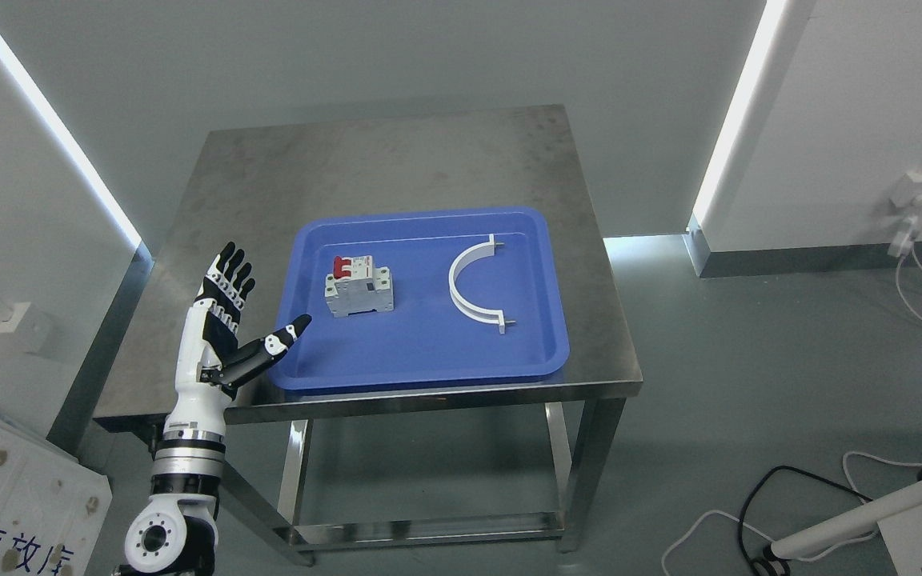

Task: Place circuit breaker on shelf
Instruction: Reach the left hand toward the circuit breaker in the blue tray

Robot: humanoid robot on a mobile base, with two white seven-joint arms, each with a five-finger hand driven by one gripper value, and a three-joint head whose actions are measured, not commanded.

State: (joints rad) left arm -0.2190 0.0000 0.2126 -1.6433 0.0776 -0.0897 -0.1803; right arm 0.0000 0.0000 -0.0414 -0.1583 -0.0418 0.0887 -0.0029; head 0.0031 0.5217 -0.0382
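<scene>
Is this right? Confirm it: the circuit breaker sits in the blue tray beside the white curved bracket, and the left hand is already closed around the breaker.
Not quite. The head view shows the left hand open, fingers spread, at the blue tray's left edge, apart from the circuit breaker. The breaker does sit in the tray beside the white curved bracket.

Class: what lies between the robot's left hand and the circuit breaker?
Head view: only the blue tray, its raised rim and bare floor, separates the left hand from the circuit breaker.
</scene>
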